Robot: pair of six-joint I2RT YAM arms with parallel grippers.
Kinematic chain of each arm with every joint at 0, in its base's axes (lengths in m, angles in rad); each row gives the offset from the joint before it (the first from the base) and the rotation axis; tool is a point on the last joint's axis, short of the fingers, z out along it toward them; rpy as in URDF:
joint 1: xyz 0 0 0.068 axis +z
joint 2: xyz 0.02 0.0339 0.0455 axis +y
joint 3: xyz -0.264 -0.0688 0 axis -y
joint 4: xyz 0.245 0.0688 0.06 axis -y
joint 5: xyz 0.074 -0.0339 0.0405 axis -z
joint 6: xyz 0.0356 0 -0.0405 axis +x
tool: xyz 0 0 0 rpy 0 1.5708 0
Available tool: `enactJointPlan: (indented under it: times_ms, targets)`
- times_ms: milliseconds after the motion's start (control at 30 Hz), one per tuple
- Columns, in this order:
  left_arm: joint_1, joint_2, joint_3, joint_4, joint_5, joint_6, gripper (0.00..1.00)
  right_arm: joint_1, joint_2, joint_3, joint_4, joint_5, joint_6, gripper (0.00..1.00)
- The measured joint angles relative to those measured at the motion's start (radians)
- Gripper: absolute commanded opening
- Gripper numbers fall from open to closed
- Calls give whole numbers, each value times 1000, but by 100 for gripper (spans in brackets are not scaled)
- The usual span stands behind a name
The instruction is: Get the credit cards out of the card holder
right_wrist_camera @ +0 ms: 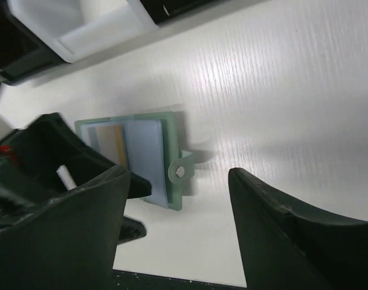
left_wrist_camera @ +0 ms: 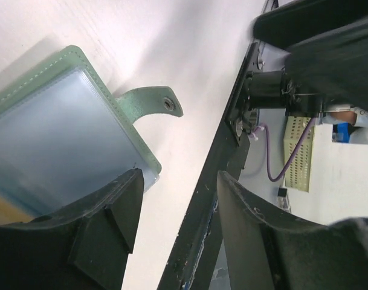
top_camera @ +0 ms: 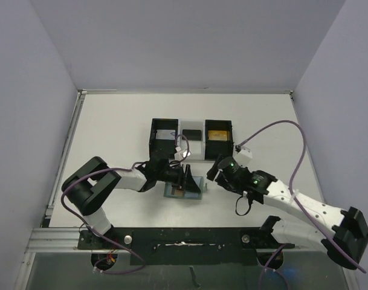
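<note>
The card holder point(top_camera: 185, 190) lies open on the table, grey-green edged with pale blue pockets; it also shows in the left wrist view point(left_wrist_camera: 69, 133) and the right wrist view point(right_wrist_camera: 148, 154). Its closing tab point(right_wrist_camera: 181, 171) sticks out to the right. A yellow-orange card point(right_wrist_camera: 114, 145) shows inside a pocket. My left gripper point(top_camera: 188, 180) is open over the holder; in its own view point(left_wrist_camera: 179, 178) one finger point(left_wrist_camera: 108, 214) overlaps the holder's near corner, with nothing between the jaws. My right gripper point(top_camera: 215, 171) is open and empty just right of the holder point(right_wrist_camera: 177, 202).
A black-and-clear three-compartment tray point(top_camera: 191, 148) stands behind the holder, with a dark card point(top_camera: 191, 133) in the middle compartment and a gold card point(top_camera: 219, 134) in the right one. The black base rail point(top_camera: 184, 244) runs along the near table edge.
</note>
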Motion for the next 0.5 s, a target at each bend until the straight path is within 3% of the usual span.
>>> enactJointPlan:
  times_ms: [200,367,500]
  targets:
    - [-17,37,13,11,18,-20,49,-22,-253,-28,-9,52,11,99]
    - [-15,-142,-5,-113,-133,28,54,-26,-354,-87,57,58,8,98]
    - [14,-398,-46,-253,-389,66,65,-26,-390,-91,97,62,-58,98]
